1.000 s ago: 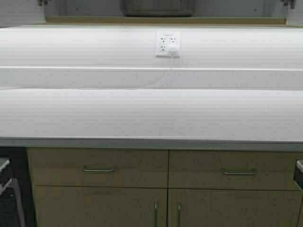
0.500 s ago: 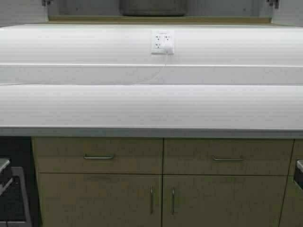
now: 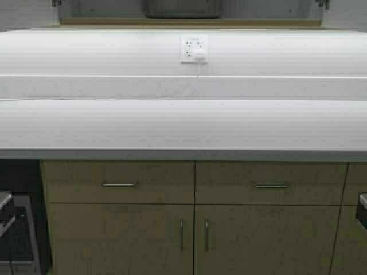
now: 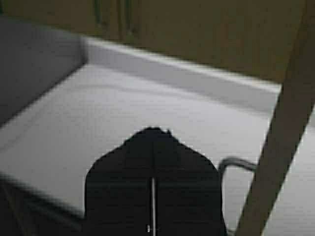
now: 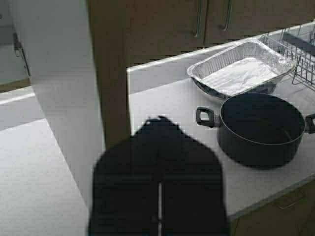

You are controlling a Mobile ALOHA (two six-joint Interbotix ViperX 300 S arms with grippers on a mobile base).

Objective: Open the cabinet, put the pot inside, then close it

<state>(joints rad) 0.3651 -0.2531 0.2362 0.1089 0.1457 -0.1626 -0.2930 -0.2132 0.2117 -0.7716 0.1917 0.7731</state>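
Tools: I see my left tool (image 4: pixel 153 184) and my right tool (image 5: pixel 158 184) only from their own wrist cameras. Each one has its two dark halves pressed together, with just a thin line between them, and neither is holding anything.
Left side: a white worktop (image 4: pixel 98 128) lies past my left tool, and the brown edge of an open cabinet door stands beside it.
Pot: the pot (image 5: pixel 261 129) sits on a white worktop past my right tool, lidless and dark inside.
Tray: a foil tray (image 5: pixel 241 69) sits just behind the pot.
Rack: a wire rack (image 5: pixel 300 54) is near the tray.
Cabinet: the cabinet (image 3: pixel 195 240) under the long worktop (image 3: pixel 183 123) has both doors closed.
Wall: an outlet (image 3: pixel 194 49) has a white cord plugged in.
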